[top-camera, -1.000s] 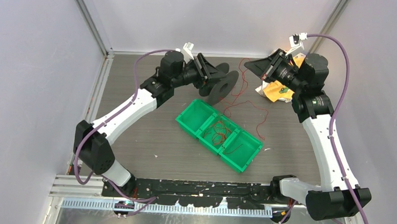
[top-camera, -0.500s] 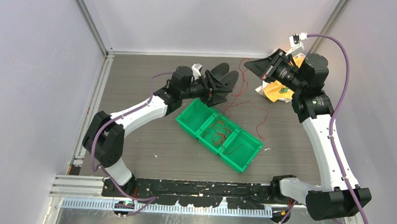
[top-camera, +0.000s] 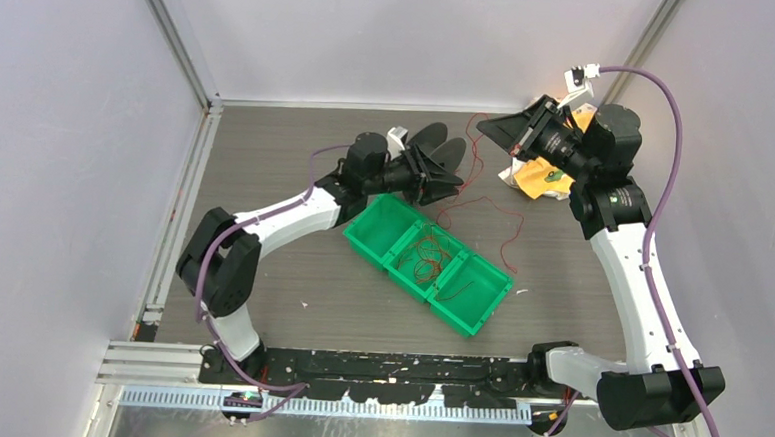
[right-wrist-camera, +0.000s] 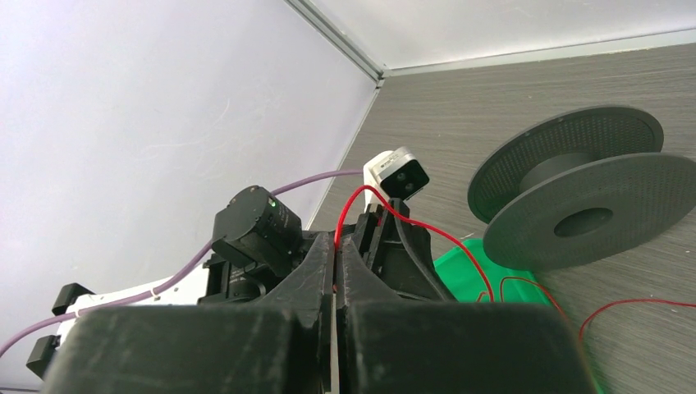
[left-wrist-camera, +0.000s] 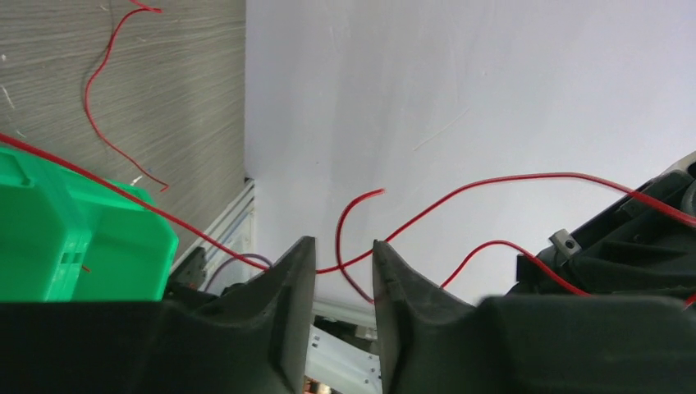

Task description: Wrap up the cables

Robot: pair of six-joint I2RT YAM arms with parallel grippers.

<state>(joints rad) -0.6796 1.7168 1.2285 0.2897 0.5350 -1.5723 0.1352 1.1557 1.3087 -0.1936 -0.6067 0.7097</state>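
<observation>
A thin red cable [right-wrist-camera: 427, 228] runs up out of my right gripper [right-wrist-camera: 336, 250], which is shut on it and held above the table's back right [top-camera: 485, 128]. The cable crosses the gap at the tips of my left gripper [left-wrist-camera: 343, 256], whose jaws stand apart and do not pinch it. That left gripper [top-camera: 444, 178] sits just in front of the black spool [top-camera: 436, 141], beside the far corner of the green tray [top-camera: 362, 242]. The spool [right-wrist-camera: 574, 193] rests on the table. More red cables [top-camera: 427, 259] lie curled in the tray's middle compartment, and a loose loop [top-camera: 510, 247] trails on the table.
A yellow packet [top-camera: 544, 177] lies under the right arm at the back right. White walls close in the table on three sides, with an aluminium rail [top-camera: 179, 198] along the left edge. The arm bases stand along the near edge.
The left arm has folded its elbow inward and carried its gripper right, from the spool's left side to in front of it. The right arm has not moved.
</observation>
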